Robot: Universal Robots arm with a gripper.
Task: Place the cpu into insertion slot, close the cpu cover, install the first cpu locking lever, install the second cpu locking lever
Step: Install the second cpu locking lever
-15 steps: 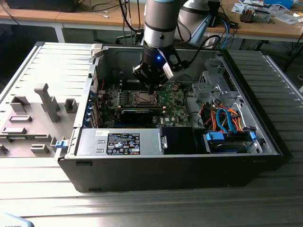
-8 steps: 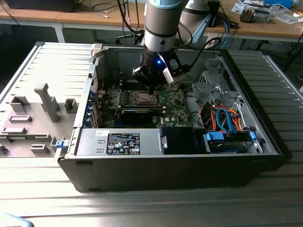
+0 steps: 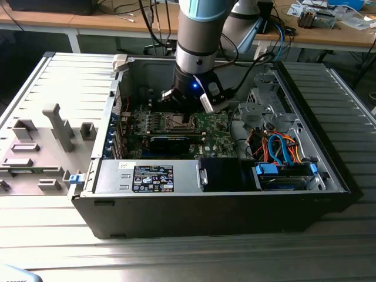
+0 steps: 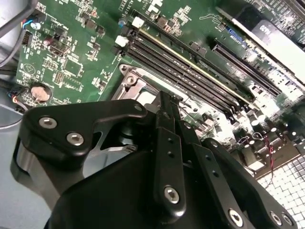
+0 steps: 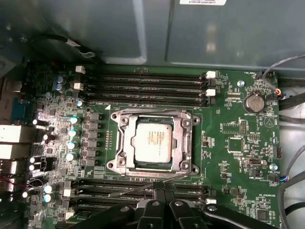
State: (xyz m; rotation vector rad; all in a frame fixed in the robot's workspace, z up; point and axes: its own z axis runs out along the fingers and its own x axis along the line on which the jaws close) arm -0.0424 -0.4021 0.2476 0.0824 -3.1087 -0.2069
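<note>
cpu sits flat in the insertion slot, pale face up, square to the socket edges. cpu cover lies closed over it, frame edges ringing the chip, which shows through the window. A thin locking lever runs slanted along the socket edge nearest the gripper, just beside the black fingertips, which look pressed together; contact with the lever unclear. Memory slots flank the socket on two sides. In the exterior view the gripper hangs low inside the open computer case, walls close around.
</note>
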